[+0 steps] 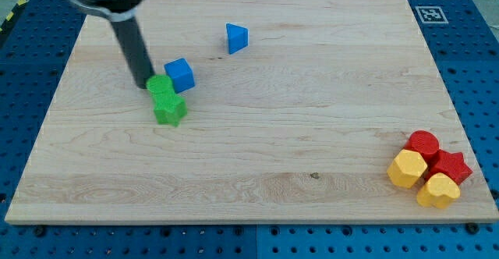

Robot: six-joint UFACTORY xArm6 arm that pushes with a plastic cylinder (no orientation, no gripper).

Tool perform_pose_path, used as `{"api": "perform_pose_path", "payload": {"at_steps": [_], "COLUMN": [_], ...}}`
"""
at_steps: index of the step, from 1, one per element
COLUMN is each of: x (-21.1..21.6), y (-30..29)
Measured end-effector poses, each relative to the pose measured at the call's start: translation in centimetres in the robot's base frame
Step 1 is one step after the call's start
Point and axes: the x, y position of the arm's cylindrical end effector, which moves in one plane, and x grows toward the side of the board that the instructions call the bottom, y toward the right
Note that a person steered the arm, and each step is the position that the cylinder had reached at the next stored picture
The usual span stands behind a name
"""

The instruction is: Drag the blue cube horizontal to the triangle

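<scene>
My tip [145,83] is resting on the board [257,204] toward its top-left corner, holding nothing and touching the left side of a green cylinder [161,86]. The blue cube [180,74] is sitting just right of the tip, against the cylinder, with a green star [170,108] lying just below them. The blue triangle [236,37] is standing apart, nearer the top edge. Two red [423,143] [451,166] and two yellow blocks [407,168] [437,189] are clustering at the bottom-right corner.
</scene>
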Motion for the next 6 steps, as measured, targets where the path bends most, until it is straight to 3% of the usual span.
{"api": "perform_pose_path", "payload": {"at_steps": [2,6], "x": [3.3,-2.3], "y": [4.5,3.6]}}
